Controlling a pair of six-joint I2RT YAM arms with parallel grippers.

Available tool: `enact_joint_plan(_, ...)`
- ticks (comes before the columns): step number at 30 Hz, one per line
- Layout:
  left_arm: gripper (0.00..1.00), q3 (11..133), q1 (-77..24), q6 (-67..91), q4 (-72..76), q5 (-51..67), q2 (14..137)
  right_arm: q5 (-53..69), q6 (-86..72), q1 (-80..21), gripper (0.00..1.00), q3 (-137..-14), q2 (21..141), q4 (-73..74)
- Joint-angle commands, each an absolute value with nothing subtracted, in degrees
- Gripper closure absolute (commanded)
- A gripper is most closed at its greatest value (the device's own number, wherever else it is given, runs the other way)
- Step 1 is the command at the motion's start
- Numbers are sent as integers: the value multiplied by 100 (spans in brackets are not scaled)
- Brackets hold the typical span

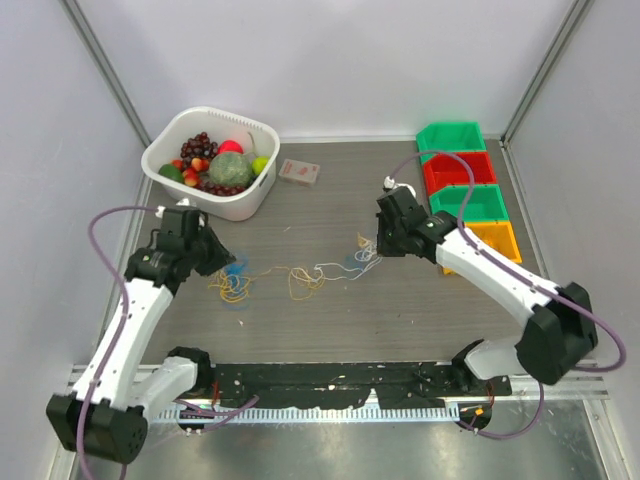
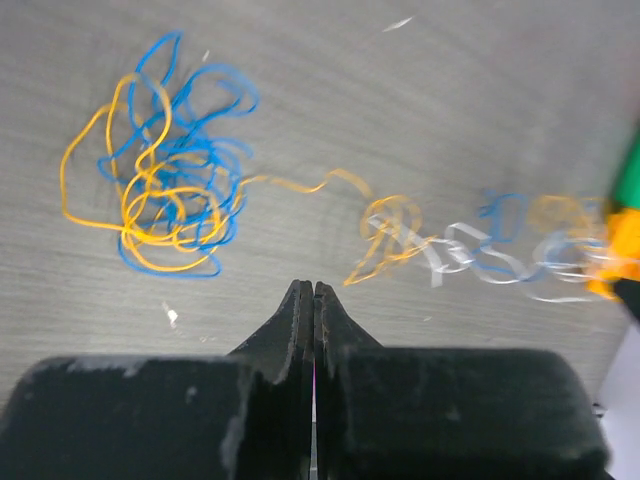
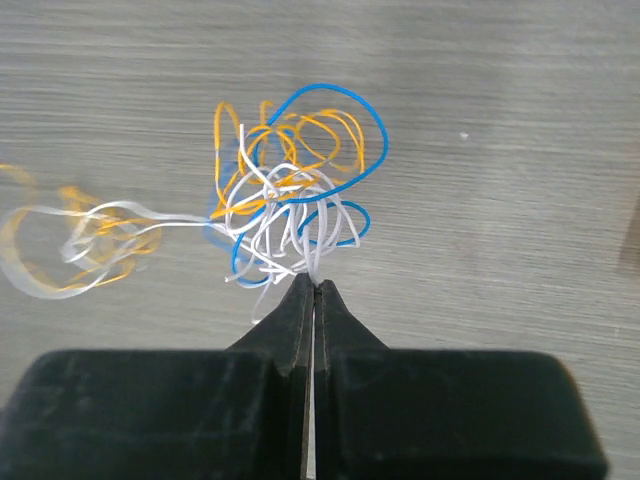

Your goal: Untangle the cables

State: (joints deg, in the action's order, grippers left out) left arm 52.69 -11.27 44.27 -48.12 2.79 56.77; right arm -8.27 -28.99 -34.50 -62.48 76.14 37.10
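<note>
On the worktop (image 1: pixel 330 320), the cables (image 1: pixel 300 278) trail in one long line that starts just in front of the white tub (image 1: pixel 235 205) and runs rightward away from it. The left gripper (image 2: pixel 314 290), jaws together and empty, points at the blue-and-yellow clump (image 2: pixel 160 180) at the tub end. The right gripper (image 3: pixel 314 282) is at the end far from the tub. It looks pinched on a white strand of the far knot (image 3: pixel 290 200), so pulling apart along that line seems apt.

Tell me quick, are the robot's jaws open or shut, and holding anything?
Left gripper: shut, nothing seen in it.
Right gripper: shut, pinching the thin curly white cable at its tips.
</note>
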Motion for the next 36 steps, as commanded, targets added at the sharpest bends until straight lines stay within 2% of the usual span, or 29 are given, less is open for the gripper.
enact_joint_plan(1,96,5617,-1107,4518,-4835,270,5212,-1257,-2734,-3182,99,-6319,8348,4236)
enact_joint_plan(3,65,5398,-1107,4526,-4388,1024,5465,-1274,-2611,-3173,96,-6468,8490,4403)
enact_joint_plan(4,50,5240,-1107,4605,-4133,1394,5684,-1266,-2489,-3173,84,-6486,8455,4447)
enact_joint_plan(5,43,5090,-1116,4719,-3765,2033,5878,-1266,-2444,-3182,67,-6521,8394,4456)
enact_joint_plan(7,39,4818,-1247,4982,-3097,2678,6387,-1170,-2286,-3190,54,-6626,8280,4447)
enact_joint_plan(9,37,4816,-1484,5089,-2630,2952,6801,-811,-1979,-3286,50,-6706,8157,4272)
enact_joint_plan(10,39,4877,-1799,4984,-2367,2953,7125,-121,-1882,-3348,50,-6697,8113,3915)
enact_joint_plan(13,54,4896,-2109,4825,-2364,2778,7785,1175,-2012,-3392,50,-6627,8174,3150)
enact_joint_plan(14,55,4887,-2153,4764,-2338,2795,7952,1822,-2143,-3427,50,-6549,8252,2912)
enact_joint_plan(16,55,4930,-2258,4615,-2416,2681,8155,2326,-2276,-3628,50,-6556,8428,2471)
enact_joint_plan(19,56,5071,-2347,4439,-2794,2392,8227,2443,-2303,-3989,48,-6618,8648,1927)
enact_joint_plan(23,63,4818,-2452,4447,-2936,2066,7701,2636,-2513,-4192,46,-6610,9070,1460)
enact_joint_plan(27,56,4202,-2452,4544,-2498,2144,7295,2602,-2558,-4333,46,-6583,9404,1222)
enact_joint_plan(31,60,4271,-2461,4272,-2215,2163,7733,2698,-2566,-4377,48,-6732,9685,1187)
enact_joint_plan(36,57,4368,-2461,4131,-1715,2285,8225,2716,-2645,-4491,48,-6829,9905,1090)
